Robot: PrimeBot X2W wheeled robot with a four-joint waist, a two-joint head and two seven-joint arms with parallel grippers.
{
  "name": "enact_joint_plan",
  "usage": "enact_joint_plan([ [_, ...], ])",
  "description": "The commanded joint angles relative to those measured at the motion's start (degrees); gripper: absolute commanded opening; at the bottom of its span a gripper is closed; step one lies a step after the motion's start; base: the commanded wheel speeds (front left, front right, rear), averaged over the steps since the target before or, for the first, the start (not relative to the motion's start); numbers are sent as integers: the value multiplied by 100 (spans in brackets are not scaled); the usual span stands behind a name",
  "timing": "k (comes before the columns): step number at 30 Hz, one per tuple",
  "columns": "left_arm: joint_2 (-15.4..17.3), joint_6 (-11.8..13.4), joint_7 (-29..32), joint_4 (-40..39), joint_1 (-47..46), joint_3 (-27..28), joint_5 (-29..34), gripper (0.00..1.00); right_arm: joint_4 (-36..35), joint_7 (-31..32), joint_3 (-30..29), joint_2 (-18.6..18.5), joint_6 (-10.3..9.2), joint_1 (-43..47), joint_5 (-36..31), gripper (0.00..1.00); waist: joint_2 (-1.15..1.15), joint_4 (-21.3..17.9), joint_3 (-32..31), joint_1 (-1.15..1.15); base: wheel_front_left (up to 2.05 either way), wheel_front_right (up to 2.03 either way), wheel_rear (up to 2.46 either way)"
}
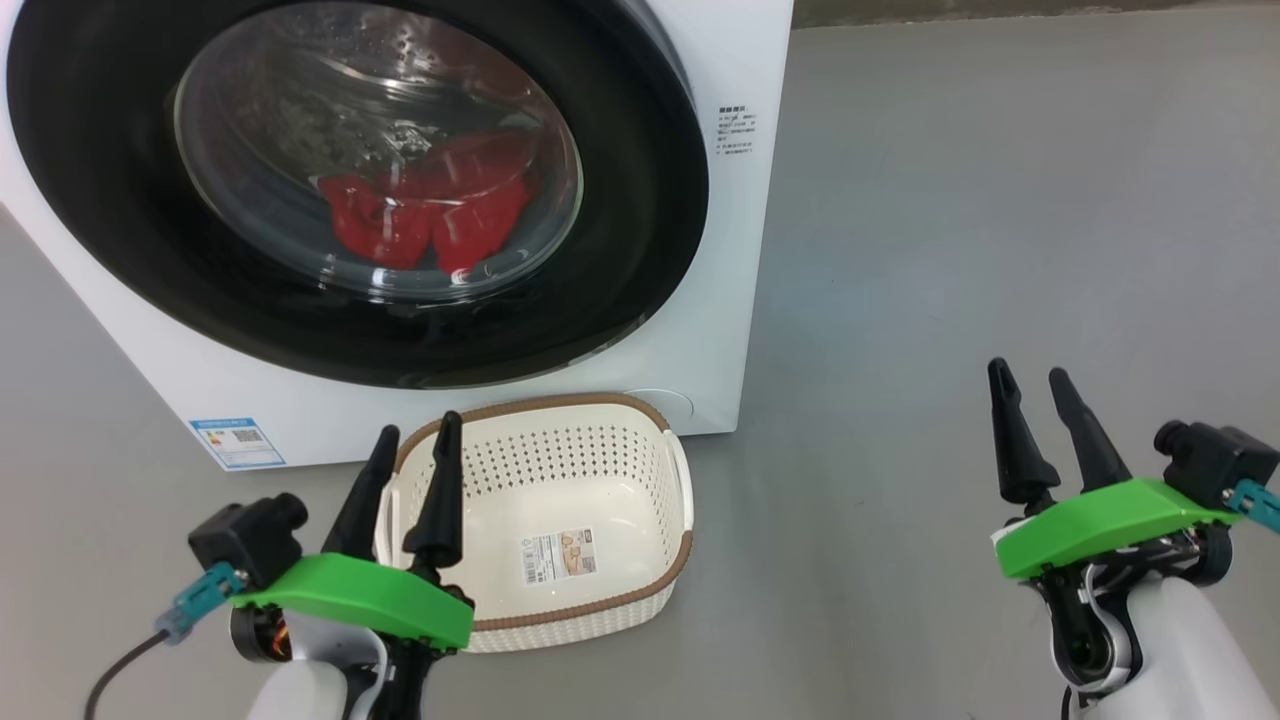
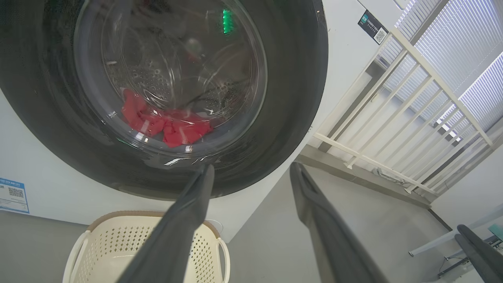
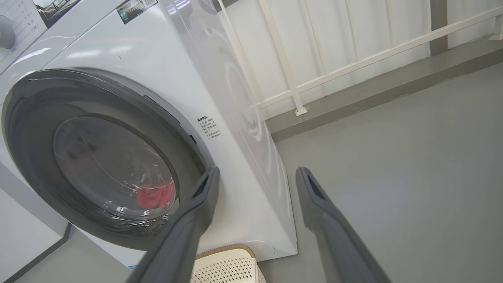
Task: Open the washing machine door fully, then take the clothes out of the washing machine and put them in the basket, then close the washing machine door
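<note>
Hovering with left gripper (image 1: 420, 428) and right gripper (image 1: 1028, 372) released, empty, short of shut washing machine door (image 1: 640, 200); basket (image 1: 560, 400) just beside left fingers (image 1: 440, 490), likely for catching clothes (image 1: 420, 215)

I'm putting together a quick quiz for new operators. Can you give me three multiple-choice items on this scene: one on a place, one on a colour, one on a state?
1. Where does the basket stand?
A. On the floor in front of the washing machine
B. On top of the machine
C. Inside the drum

2. What colour are the clothes behind the washing machine door?
A. Blue
B. Red
C. Green

3. How is that door?
A. Swung wide open
B. Taken off
C. Shut

Answers: 1 A, it sits on the grey floor just before the machine's front; 2 B, red fabric shows through the glass; 3 C, its black rim lies flat on the machine's front.
</note>
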Motion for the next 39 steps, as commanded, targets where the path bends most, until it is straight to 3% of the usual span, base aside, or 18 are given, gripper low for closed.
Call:
enact_joint_plan([
  [1, 104, 55, -86, -113, -323, 74, 258, 100, -145, -89, 65, -51, 3, -366, -284, 100, 0, 4, 0, 0, 0, 0, 0],
  [32, 137, 288, -607, 180, -791, -306, 2156, 100, 291, -611, 379, -92, 3, -858, -2444, 100, 0, -12, -109, 0, 0, 0, 0],
  [39, 139, 303, -637, 311, -806, -368, 2168, 100, 314, -640, 386, -94, 3, -842, -2557, 100, 0, -4, -171, 0, 0, 0, 0],
])
